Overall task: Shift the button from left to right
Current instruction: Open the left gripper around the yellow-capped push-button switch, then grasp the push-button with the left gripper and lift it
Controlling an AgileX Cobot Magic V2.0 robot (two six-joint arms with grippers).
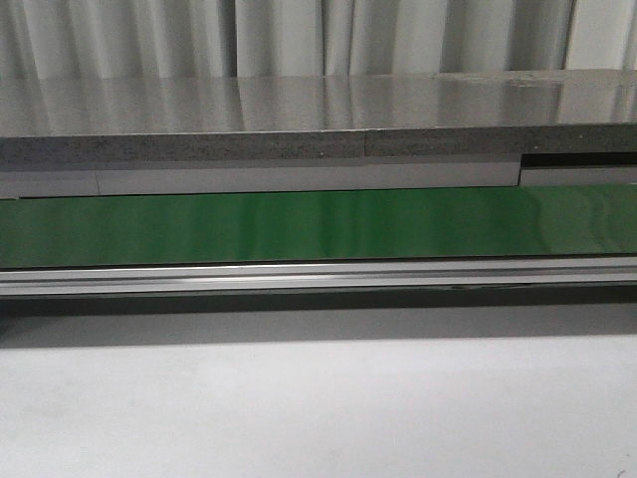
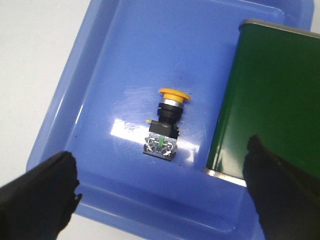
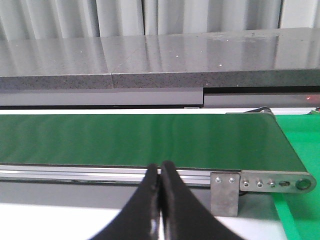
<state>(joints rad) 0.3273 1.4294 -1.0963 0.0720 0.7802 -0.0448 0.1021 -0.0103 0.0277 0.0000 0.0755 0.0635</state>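
My left pincer (image 2: 160, 192) hangs spread wide over the shallow blue plastic tray (image 2: 95, 80); the yellow-headed, black-bodied push-button (image 2: 166, 122) lies inside on its side, beside the green conveyor belt (image 2: 272, 100). My right pincer (image 3: 160, 200) is clenched, empty, before the belt.

Even, bright overhead light leaves soft pale streaks on the long green conveyor belt (image 1: 318, 224) and sharp white glare on the glossy blue plastic tray (image 2: 95, 75). The polished grey stone ledge (image 1: 299, 105) mirrors the curtain folds. The left end effector's black fingers (image 2: 37, 197) are blurred, out of focus.
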